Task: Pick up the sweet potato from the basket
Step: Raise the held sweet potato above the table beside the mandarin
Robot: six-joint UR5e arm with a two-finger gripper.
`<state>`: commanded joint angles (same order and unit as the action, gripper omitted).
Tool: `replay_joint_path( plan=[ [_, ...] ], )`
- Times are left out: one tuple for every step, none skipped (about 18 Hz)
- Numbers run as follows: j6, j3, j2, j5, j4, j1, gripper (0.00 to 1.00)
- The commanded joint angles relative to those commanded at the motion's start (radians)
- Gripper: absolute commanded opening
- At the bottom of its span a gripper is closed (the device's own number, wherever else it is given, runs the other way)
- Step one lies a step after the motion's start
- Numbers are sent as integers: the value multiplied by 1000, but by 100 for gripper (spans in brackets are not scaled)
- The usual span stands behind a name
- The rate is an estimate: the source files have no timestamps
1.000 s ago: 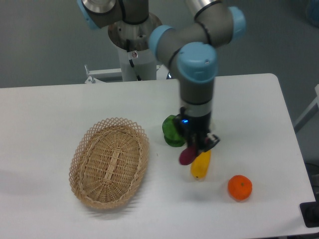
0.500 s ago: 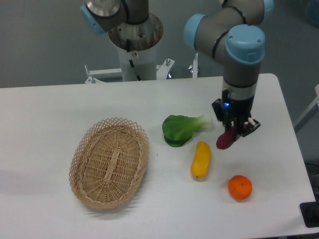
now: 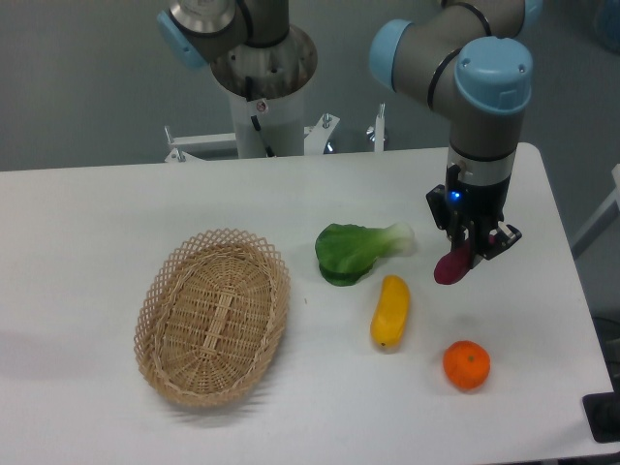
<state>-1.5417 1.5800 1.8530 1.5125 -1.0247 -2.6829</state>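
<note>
Since the frame half a second back, the arm has carried the tool (image 3: 472,250) a little further toward the right side of the desk (image 3: 116,213), and the sweet potato (image 3: 451,267) has travelled with it. The tool points downward and is clenched on the sweet potato, whose maroon body hangs tilted from between the fingers, its lower end sticking out below and to the left of them. It is held off the desk surface, well apart from the basket (image 3: 212,316), which sits on the left half of the desk with nothing visible inside it.

Left of the held sweet potato lies a green leafy vegetable (image 3: 354,252), and below that a yellow oblong vegetable (image 3: 390,311) rests on the desk, roughly upright in the view. An orange fruit (image 3: 466,365) sits near the front right, below the tool. None of these touches the tool or the sweet potato.
</note>
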Motion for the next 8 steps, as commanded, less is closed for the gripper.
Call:
replay_joint_path(
  plan=[
    [0, 0, 0, 0, 0, 0, 16],
    [0, 0, 0, -2, 0, 0, 16],
    [3, 0, 0, -2, 0, 2, 16],
    [5, 0, 0, -2, 0, 2, 16],
    [3, 0, -2, -2, 0, 0, 16],
    [5, 0, -2, -2, 0, 0, 16],
    [5, 0, 0, -2, 0, 0, 16],
    [5, 0, -2, -2, 0, 0, 16]
  ],
)
